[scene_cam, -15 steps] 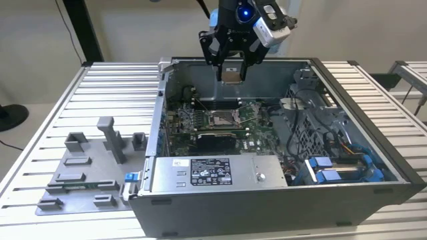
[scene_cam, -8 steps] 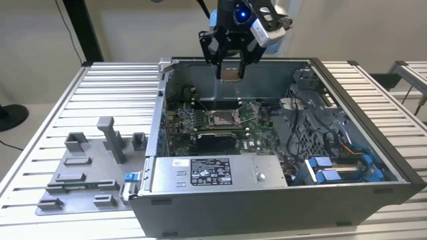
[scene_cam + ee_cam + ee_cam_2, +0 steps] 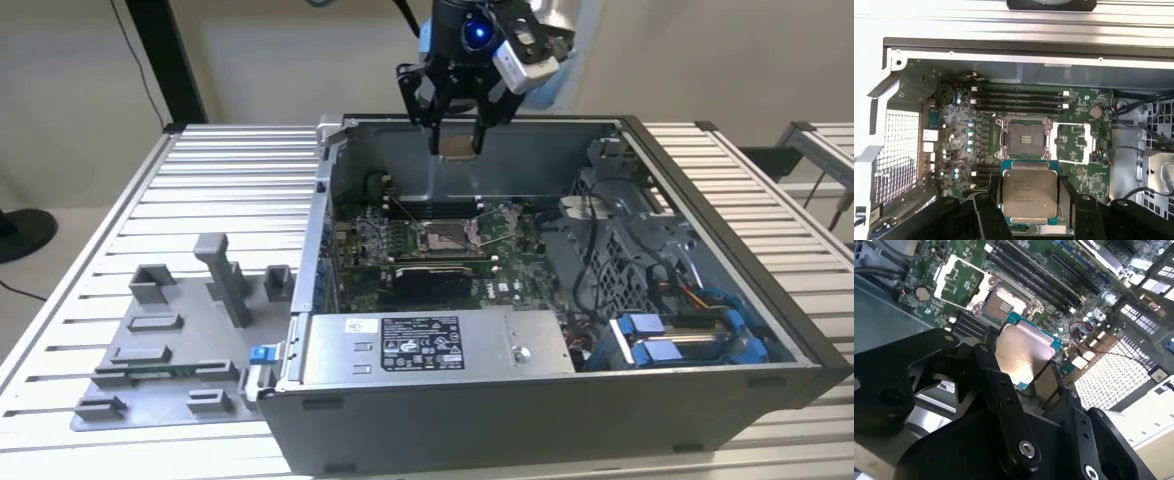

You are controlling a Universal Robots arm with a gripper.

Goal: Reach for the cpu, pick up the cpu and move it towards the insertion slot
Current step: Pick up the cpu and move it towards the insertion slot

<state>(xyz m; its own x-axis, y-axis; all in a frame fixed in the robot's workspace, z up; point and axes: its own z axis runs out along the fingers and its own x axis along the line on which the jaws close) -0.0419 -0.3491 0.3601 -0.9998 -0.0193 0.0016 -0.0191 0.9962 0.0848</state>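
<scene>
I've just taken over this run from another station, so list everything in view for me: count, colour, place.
computer case: one, grey metal, open, on the slatted table.
slatted table: one, silvery.
circuit board: one, green, on the case floor.
insertion slot: one, shiny frame, dark centre, open, mid-board.
memory slots: eight, black, in two groups, one on each side of the insertion slot.
power supply box: one, grey with a black label, at the case's near side.
blue brackets: several, at the case's near corner, on the exterior view's right.
fixture blocks: one grey set, on the table, exterior view's left of the case.
cpu: one, silvery, held above the board.
gripper: one, black, shut on the cpu.
</scene>
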